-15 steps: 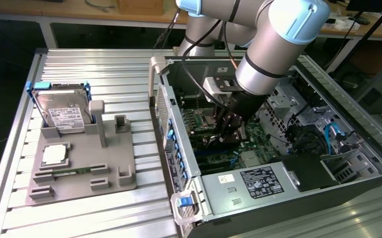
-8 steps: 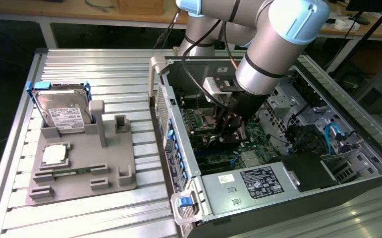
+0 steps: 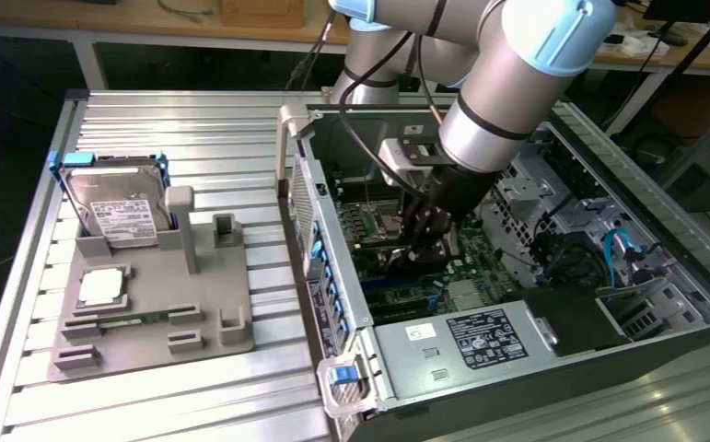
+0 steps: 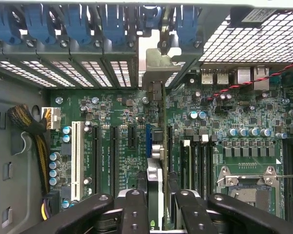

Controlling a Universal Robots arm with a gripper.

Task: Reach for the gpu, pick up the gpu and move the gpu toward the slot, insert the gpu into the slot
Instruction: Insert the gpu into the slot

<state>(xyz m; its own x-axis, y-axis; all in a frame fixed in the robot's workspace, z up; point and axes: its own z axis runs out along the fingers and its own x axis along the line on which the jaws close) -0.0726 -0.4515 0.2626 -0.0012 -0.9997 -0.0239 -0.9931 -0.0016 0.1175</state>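
The gripper (image 4: 156, 204) grasps the gpu (image 4: 157, 146) edge-on, held upright inside the open computer case (image 3: 649, 267), its silver bracket (image 4: 158, 63) by the rear slot openings. Judged risk: a slightly tilted card could miss the motherboard (image 4: 234, 112) slot and jam.

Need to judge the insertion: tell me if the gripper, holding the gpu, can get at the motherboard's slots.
Probably yes: the gripper, shut on the gpu, hangs inside the open case close over the slots, and no cable or card crosses between.
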